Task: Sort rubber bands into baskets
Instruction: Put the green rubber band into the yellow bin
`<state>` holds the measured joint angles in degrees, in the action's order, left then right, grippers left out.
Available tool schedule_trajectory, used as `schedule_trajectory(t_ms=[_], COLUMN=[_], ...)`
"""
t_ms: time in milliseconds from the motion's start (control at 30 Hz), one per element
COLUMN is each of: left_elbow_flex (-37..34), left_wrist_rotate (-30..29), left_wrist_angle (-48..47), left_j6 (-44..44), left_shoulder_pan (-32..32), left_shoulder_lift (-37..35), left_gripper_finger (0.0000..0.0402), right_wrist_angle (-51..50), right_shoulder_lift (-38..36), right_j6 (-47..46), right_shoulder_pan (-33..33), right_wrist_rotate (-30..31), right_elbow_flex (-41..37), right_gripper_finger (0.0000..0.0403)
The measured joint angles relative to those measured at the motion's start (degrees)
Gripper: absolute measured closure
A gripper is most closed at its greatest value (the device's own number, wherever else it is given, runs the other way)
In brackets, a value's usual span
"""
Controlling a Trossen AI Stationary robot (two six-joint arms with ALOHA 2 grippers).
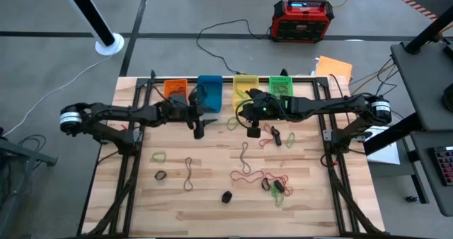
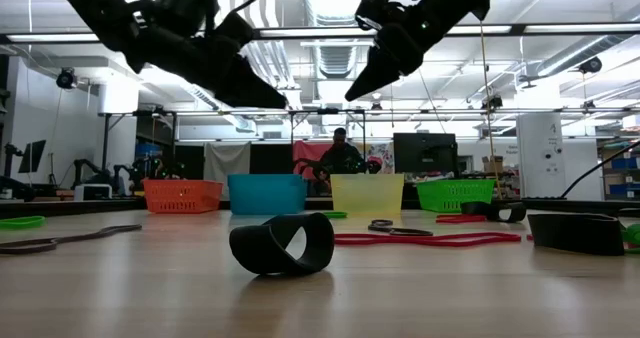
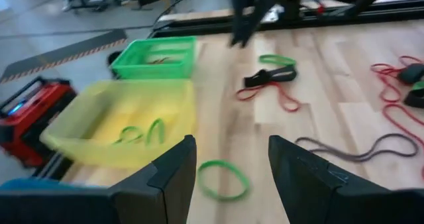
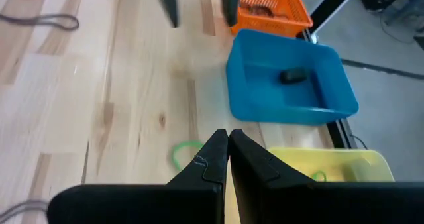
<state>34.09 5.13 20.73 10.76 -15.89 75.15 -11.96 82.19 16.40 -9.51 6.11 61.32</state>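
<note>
Four baskets stand in a row at the far edge of the desk (image 1: 212, 189): orange basket (image 1: 175, 88), blue basket (image 1: 209, 92), yellow basket (image 1: 245, 88) and green basket (image 1: 280, 85). The left hand (image 1: 199, 129) hangs above the desk just in front of the blue basket, its fingers (image 3: 172, 177) spread apart with nothing between them. The right hand (image 1: 253, 131) hangs in front of the yellow basket, its fingers (image 4: 212, 159) pressed together and holding nothing.

A green rubber band (image 3: 224, 179) lies on the wood between the two hands, close to the yellow basket. Inside the yellow basket lie green bands (image 3: 142, 132), and a dark clump (image 4: 291, 75) sits in the blue one. More bands are scattered over the near half of the desk: a green loop (image 1: 158, 156), a brown loop (image 1: 190, 174), red loops (image 1: 249, 175) and a black band (image 2: 282, 244) standing on its edge near the front
</note>
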Motion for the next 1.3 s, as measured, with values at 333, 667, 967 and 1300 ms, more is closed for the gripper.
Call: schedule_trajectory(t_ms=[333,667,967,1300], left_elbow_flex=[7.0,11.9,13.2,13.2], left_wrist_rotate=[-0.1,-10.3,-10.7,-13.1], left_wrist_angle=[0.1,-5.1,-3.8,-3.6], left_j6=[-0.1,0.1,0.4,2.0], left_shoulder_pan=[4.5,6.3,7.9,9.5], left_shoulder_lift=[12.6,21.5,26.1,27.0], left_gripper_finger=[0.0228,0.0228,0.0228,0.0228], right_wrist_angle=[-3.7,2.8,19.3,23.6], right_shoulder_lift=[-0.9,-9.6,-16.4,-16.7], right_j6=[-3.6,-7.9,-9.1,-8.9], right_shoulder_pan=[0.2,0.3,0.2,0.2], right_wrist_rotate=[-0.1,0.1,0.1,0.0], right_elbow_flex=[-2.5,-13.2,-24.1,-27.1], right_gripper_finger=[0.0394,0.0394,0.0394,0.0394])
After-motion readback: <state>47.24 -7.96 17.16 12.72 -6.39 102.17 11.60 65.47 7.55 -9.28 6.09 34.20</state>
